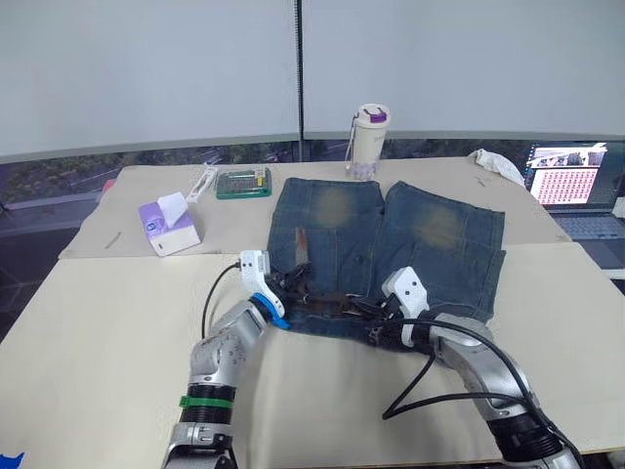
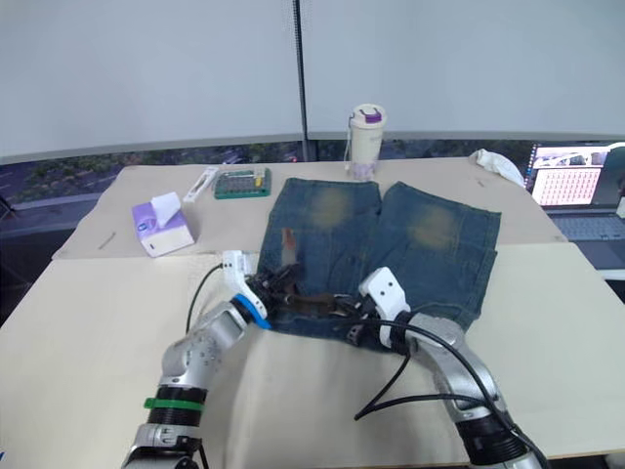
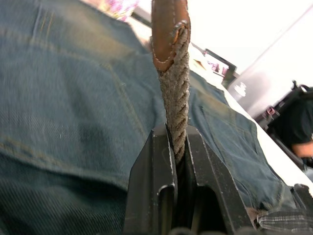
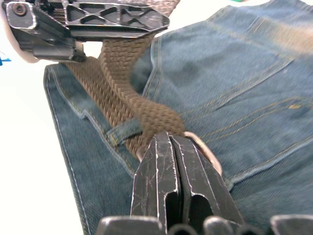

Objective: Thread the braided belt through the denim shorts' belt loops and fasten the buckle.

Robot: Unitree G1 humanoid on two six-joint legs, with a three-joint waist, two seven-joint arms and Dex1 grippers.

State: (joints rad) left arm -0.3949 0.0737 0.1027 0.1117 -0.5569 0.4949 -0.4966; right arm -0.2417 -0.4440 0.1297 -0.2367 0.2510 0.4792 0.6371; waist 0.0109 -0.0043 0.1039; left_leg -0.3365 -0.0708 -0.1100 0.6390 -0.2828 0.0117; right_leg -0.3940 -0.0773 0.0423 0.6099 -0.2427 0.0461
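The denim shorts point(image 1: 430, 234) lie flat on the table with the waistband toward me. The braided belt point(image 2: 308, 303) runs along the waistband and passes under a belt loop point(image 4: 124, 129). My left gripper point(image 3: 177, 134) is shut on the belt near its leather-tipped end point(image 3: 168, 29), which stands up over the left leg point(image 1: 301, 246). My right gripper point(image 4: 171, 139) is shut on the belt at the waistband, with the metal buckle point(image 4: 205, 152) right beside its fingers. In the head views the left gripper point(image 1: 293, 283) and the right gripper point(image 1: 376, 315) sit close together over the waistband.
A purple tissue box point(image 1: 168, 227) and a green case point(image 1: 243, 183) stand to the left of the shorts, and a white bottle with a purple lid point(image 1: 369, 140) stands beyond them. A laptop point(image 1: 571, 186) and a white cloth point(image 1: 498, 164) are at the far right. Black cables point(image 1: 439, 391) trail from my right arm.
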